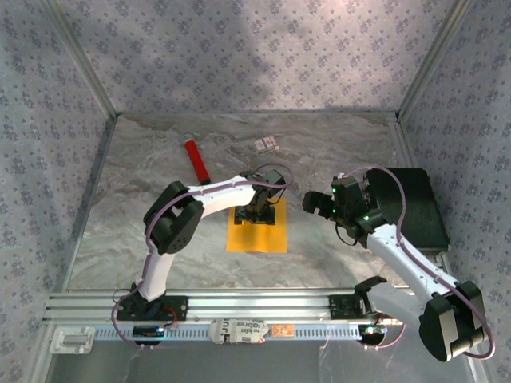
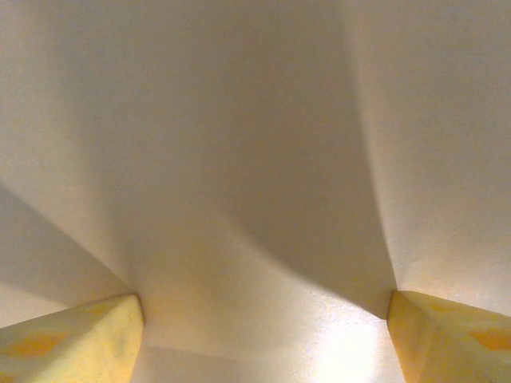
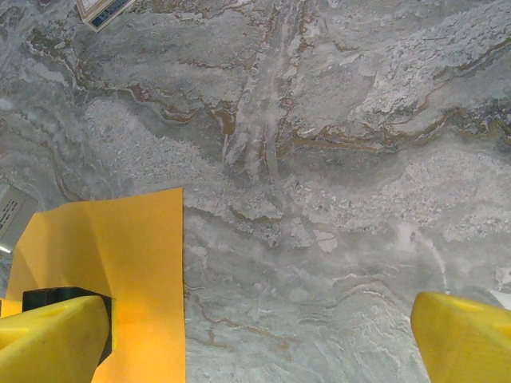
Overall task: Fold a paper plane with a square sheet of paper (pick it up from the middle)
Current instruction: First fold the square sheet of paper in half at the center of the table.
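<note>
**A:** Where is the sheet (image 1: 257, 239) found?

**B:** It is laid flat on the counter (image 1: 160, 159), between the arms. The left fingers (image 2: 72, 343) are spread wide at its middle, seemingly touching it, and nothing is pinched yet. The right fingers (image 3: 56, 335) are parted and empty, held over bare counter near its right edge.

**A:** How should it be handled?

**B:** It is judged thin, light and limp, easily slid or creased. A ridge should be bunched at the middle and pinched there.

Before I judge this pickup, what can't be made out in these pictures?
Top view: paper's middle, hidden under the left hand.
Left wrist: paper edges and creases; too close, washed out.
Right wrist: most of the paper and card, cut off by frame edges.
Top view: card print, too small.
</note>
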Controlling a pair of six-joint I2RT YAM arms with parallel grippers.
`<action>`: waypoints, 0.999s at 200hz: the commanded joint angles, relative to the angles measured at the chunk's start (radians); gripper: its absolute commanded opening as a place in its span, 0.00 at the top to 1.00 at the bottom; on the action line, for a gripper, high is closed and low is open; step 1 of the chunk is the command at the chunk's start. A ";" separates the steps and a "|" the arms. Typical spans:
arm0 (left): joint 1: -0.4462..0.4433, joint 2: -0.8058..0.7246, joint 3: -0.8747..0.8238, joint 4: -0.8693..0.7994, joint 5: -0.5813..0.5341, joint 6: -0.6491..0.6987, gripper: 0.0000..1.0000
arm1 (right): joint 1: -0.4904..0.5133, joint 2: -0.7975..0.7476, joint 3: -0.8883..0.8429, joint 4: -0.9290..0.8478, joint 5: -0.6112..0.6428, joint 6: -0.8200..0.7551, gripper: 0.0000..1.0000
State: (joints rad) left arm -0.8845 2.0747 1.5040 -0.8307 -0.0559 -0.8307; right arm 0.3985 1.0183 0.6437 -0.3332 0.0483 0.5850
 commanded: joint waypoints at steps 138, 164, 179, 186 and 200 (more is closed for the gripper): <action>0.005 -0.148 -0.109 0.183 0.113 0.040 0.64 | -0.009 0.026 -0.003 -0.036 0.102 0.054 0.01; 0.035 -0.204 -0.168 0.268 0.191 0.015 0.65 | -0.038 0.011 -0.015 -0.038 0.037 0.052 0.01; 0.059 -0.241 -0.218 0.349 0.263 -0.007 0.65 | -0.081 -0.005 -0.046 0.006 -0.071 0.052 0.01; 0.071 -0.258 -0.244 0.393 0.300 -0.020 0.65 | -0.119 -0.008 -0.065 0.043 -0.150 0.052 0.01; 0.093 -0.288 -0.292 0.490 0.382 -0.050 0.65 | -0.196 0.001 -0.096 0.107 -0.303 0.100 0.01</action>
State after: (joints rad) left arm -0.8272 1.8565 1.2800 -0.5247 0.1627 -0.8242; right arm 0.2989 1.0245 0.5995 -0.3099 -0.0029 0.6579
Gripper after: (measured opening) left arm 0.351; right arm 0.990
